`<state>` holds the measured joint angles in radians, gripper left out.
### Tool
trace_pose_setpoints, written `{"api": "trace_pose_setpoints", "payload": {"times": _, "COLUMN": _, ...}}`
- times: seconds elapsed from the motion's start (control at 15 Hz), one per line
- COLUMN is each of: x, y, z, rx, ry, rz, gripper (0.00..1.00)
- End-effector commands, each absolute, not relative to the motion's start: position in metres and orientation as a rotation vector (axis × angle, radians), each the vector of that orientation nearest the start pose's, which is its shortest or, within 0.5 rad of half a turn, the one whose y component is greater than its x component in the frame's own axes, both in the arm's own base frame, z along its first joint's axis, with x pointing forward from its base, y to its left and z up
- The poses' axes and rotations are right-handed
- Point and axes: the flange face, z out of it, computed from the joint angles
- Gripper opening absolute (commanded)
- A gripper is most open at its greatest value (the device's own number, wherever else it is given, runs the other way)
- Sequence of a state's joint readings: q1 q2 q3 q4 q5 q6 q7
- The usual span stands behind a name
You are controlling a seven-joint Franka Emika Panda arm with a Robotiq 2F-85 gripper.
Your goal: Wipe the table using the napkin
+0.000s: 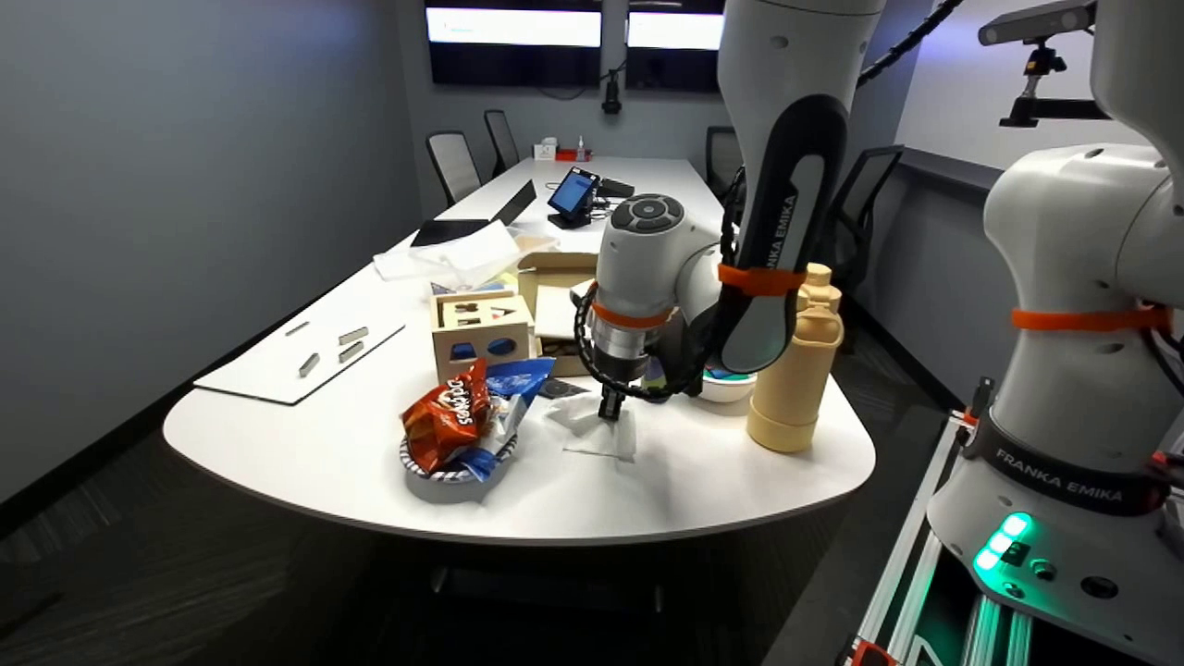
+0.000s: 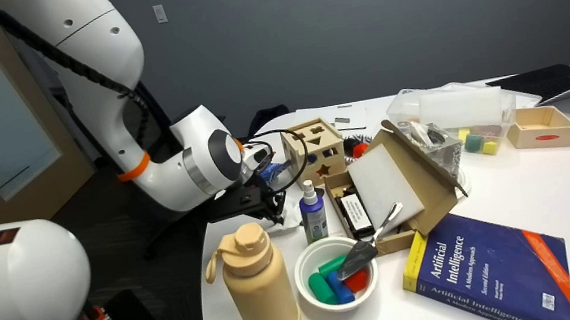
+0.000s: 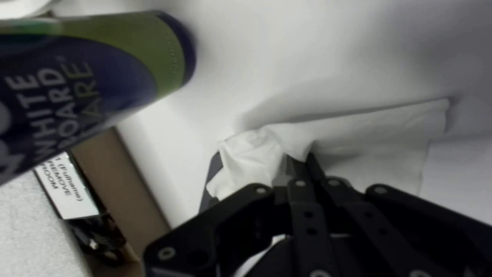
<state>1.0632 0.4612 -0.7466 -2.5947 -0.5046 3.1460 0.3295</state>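
On your one long, white, round-ended desk you have one thick dark-blue book, one tall beige bottle and one round white bowl. One thin, crumpled white tissue napkin lies at the rounded end, pinched between your two closed black fingers. The bowl shows you four small blocks: two green, one blue, one red.

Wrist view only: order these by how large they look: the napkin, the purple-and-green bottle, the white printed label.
1. Purple-and-green bottle, cut off by the frame edge
2. Napkin, partly hidden behind the pincer
3. White printed label
Apparent size only: nearness to the camera may favour the bottle.
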Motion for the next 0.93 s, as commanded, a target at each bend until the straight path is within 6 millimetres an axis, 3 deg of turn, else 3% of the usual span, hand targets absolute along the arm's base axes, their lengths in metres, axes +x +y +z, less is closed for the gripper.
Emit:
{"api": "trace_pose_setpoints", "payload": {"times": 0.0, "x": 0.418, "y": 0.127, "z": 0.151, "rx": -3.344, "ry": -0.879, "rz": -0.372, "gripper": 0.00}}
{"api": "trace_pose_setpoints", "payload": {"times": 0.2, "x": 0.416, "y": 0.115, "z": 0.151, "rx": -3.397, "ry": -0.845, "rz": -0.306, "gripper": 0.00}}
{"api": "trace_pose_setpoints", "payload": {"times": 0.27, "x": 0.414, "y": 0.113, "z": 0.151, "rx": -3.404, "ry": -0.844, "rz": -0.280, "gripper": 0.27}}
{"api": "trace_pose_setpoints", "payload": {"times": 0.47, "x": 0.404, "y": 0.115, "z": 0.150, "rx": -3.406, "ry": -0.857, "rz": -0.164, "gripper": 0.41}}
{"api": "trace_pose_setpoints", "payload": {"times": 0.87, "x": 0.384, "y": 0.136, "z": 0.161, "rx": -3.363, "ry": -0.919, "rz": 0.002, "gripper": 0.88}}
